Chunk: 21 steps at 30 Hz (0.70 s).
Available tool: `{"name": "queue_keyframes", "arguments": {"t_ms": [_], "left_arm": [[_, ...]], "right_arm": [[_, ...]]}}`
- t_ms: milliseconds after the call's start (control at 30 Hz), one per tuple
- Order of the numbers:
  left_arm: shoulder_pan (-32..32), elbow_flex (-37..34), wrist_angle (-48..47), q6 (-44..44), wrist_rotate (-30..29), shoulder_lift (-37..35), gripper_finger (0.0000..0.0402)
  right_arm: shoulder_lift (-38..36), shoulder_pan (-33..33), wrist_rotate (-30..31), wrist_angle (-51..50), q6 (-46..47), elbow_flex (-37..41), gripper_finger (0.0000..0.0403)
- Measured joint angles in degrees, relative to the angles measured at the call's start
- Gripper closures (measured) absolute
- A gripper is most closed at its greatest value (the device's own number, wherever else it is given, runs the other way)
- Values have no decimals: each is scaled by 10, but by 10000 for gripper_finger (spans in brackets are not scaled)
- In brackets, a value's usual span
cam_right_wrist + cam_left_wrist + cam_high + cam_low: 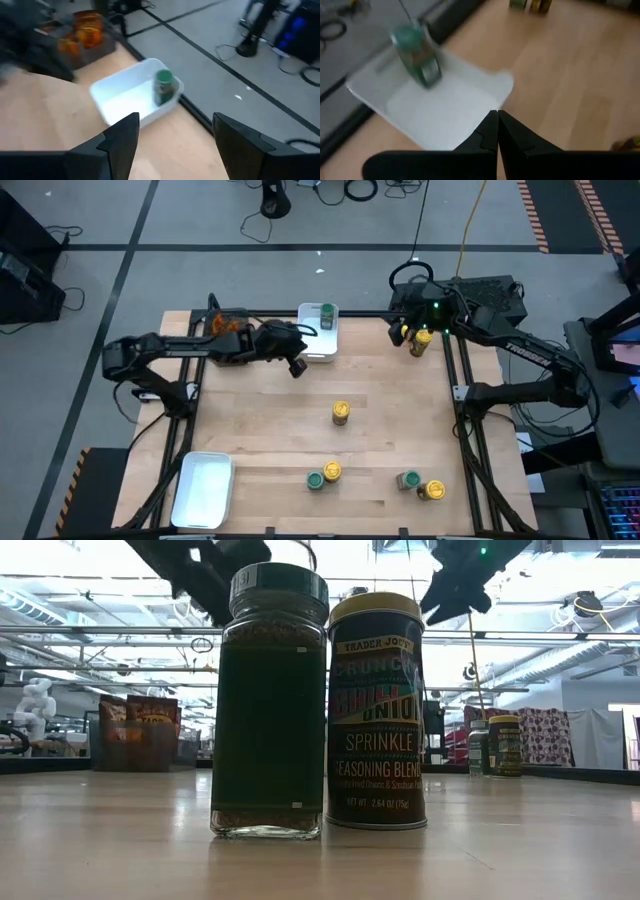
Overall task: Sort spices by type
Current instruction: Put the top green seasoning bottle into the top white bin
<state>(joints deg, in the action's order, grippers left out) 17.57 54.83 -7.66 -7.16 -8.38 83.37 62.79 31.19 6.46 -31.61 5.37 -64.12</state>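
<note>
Green-lidded jar (327, 316) upright in tray (312, 350)

robotics lab: wooden bench (280, 410) on a taped grey floor (200, 230), trailing cables (360, 190), exposed ceiling pipework (560, 640).

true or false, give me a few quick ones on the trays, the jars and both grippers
1. A green-lidded jar stands in the far tray. True.
2. The near tray holds two jars. False: it holds none.
3. The left gripper is open. False: its fingers are shut, by the far tray, holding nothing.
4. The right gripper is open. True: it holds nothing, at the table's far right corner.
5. All jars are in trays. False: several stand on the table, like the yellow-lidded jar mid-table.
</note>
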Motion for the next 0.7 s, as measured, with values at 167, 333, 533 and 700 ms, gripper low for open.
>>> {"name": "queue_keyframes", "arguments": {"t_ms": [167, 333, 533, 700], "left_arm": [[0, 0, 7, 0, 0, -50, 391], [-1, 0, -26, 0, 13, -75, 390], [-4, 0, -54, 9, 50, -83, 343], [-4, 0, -39, 45, 41, -83, 261]], "right_arm": [[44, 74, -6, -5, 0, 0, 167], [89, 111, -9, -16, 0, 0, 167], [117, 126, -9, -21, 1, 0, 167], [132, 152, -32, -27, 16, 0, 167]]}}
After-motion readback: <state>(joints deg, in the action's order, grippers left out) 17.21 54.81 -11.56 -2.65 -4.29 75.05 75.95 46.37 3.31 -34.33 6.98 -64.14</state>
